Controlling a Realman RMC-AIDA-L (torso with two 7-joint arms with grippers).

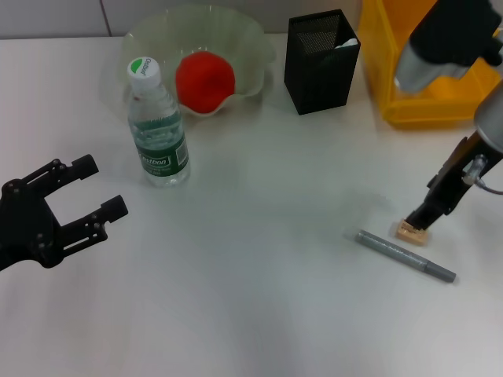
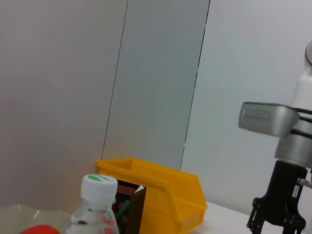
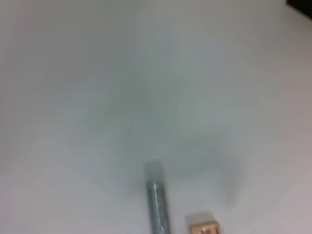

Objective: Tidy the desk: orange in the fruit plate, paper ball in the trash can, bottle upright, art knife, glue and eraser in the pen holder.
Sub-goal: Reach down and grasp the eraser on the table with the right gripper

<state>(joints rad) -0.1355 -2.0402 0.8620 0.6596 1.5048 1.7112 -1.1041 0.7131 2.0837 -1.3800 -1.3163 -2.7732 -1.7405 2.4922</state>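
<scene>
The tan eraser (image 1: 412, 232) lies on the white desk (image 1: 259, 314) beside the grey glue (image 1: 405, 256); both also show in the right wrist view (image 3: 204, 225) (image 3: 158, 204). My right gripper (image 1: 418, 220) stands just over the eraser, open as seen in the left wrist view (image 2: 275, 226). The bottle (image 1: 159, 137) stands upright. The orange (image 1: 204, 81) sits in the fruit plate (image 1: 251, 47). A white tip, likely the art knife (image 1: 346, 41), pokes from the pen holder (image 1: 318, 67). My left gripper (image 1: 102, 186) is open and empty at the near left. The paper ball is out of view.
The yellow trash can (image 1: 393, 86) stands at the back right, just right of the pen holder. My right arm's upper part hangs over the bin. The bottle stands close in front of the fruit plate.
</scene>
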